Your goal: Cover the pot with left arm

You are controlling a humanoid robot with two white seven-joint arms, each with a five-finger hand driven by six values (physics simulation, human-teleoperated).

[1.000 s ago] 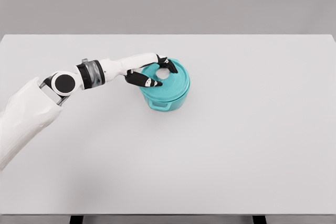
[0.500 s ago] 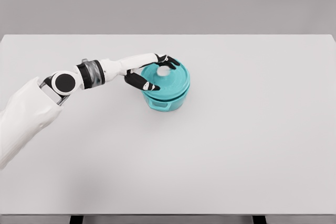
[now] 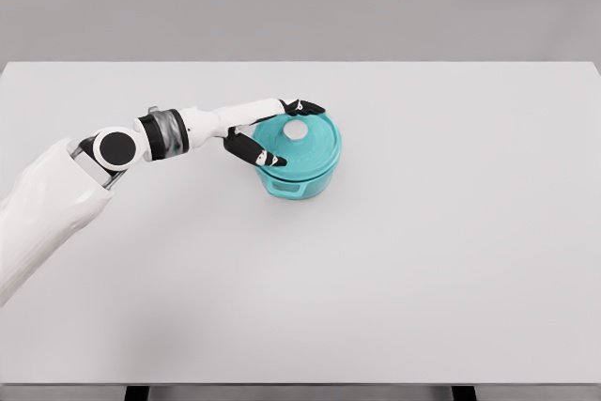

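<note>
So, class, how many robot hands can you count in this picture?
1. The left robot hand is spread open at the left rim of the teal pot, beside its lid. No right one shows.

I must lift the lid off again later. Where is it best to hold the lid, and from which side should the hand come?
Probably by the white knob at the centre of the teal lid, coming straight down from above. The lid sits flat on the pot and its rim looks flush, leaving little edge to pinch; the knob stands up and is uncovered. The left hand, open, is at the lid's left edge.
</note>
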